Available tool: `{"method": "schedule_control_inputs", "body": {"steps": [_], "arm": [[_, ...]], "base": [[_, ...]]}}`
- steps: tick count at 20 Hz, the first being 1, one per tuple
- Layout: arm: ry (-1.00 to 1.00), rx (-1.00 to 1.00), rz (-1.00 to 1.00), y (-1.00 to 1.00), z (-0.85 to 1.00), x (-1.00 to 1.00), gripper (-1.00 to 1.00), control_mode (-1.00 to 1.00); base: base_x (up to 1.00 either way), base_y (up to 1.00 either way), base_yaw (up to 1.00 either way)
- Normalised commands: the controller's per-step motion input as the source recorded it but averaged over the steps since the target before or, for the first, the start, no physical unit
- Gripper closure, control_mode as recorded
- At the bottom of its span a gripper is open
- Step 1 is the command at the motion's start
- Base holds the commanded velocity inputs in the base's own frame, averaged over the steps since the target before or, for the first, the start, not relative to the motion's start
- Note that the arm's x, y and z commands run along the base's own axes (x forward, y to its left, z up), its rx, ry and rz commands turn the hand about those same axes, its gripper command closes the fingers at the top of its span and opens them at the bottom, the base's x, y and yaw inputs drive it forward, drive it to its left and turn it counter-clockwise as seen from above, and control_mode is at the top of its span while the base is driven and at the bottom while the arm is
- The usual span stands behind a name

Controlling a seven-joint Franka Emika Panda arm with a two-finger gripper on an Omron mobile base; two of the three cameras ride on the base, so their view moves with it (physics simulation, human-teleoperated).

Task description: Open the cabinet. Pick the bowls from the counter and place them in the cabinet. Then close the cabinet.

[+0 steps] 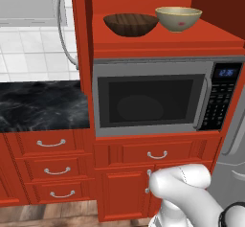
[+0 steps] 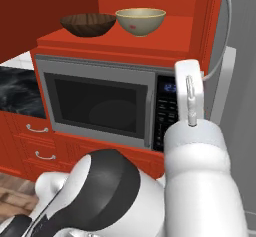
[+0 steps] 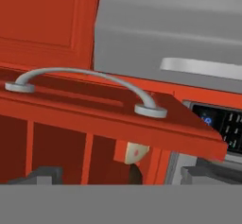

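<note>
A: Where do the two bowls sit, taking the microwave [image 1: 153, 99] as the mark?

B: Both are on the red cabinet [image 1: 167, 37] floor directly above the microwave; the dark wood-grained bowl [image 1: 130, 24] is toward the microwave's left half, the pale beige bowl [image 1: 178, 18] just beside it toward the right, their rims close; both upright

A: And the cabinet doors?

B: Open; one door edge with its long curved silver handle [image 1: 63, 25] stands out above and left of the microwave; the other door's handle [image 3: 85, 83] shows close up in the hand view, above the microwave's keypad [image 3: 222, 126]

A: The desk?

B: The black marble desk [image 1: 43, 104] lies left of the microwave, level with it, red drawers [image 1: 52, 166] beneath

A: The fingers?

B: The fingers [image 3: 122, 175] stand spread wide with nothing between them, near the open door's lower edge
</note>
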Motion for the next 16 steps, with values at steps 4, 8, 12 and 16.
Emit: {"method": "schedule_control_inputs", "body": {"steps": [4,8,12,16], "arm": [[-0.06,0.08,0.12,-0.23,-0.15,0.22,-1.00,-1.00],[-0.01,0.09,0.16,-0.34,-0.08,0.37,-1.00,-1.00],[0.00,0.10,0.18,-0.45,-0.16,0.43,-1.00,-1.00],[0.00,0.11,0.19,-0.54,-0.18,0.34,-1.00,-1.00]], "base": [[0.00,0.00,0.00],[0.00,0.00,0.00],[0.00,0.00,0.00],[0.00,0.00,0.00]]}}
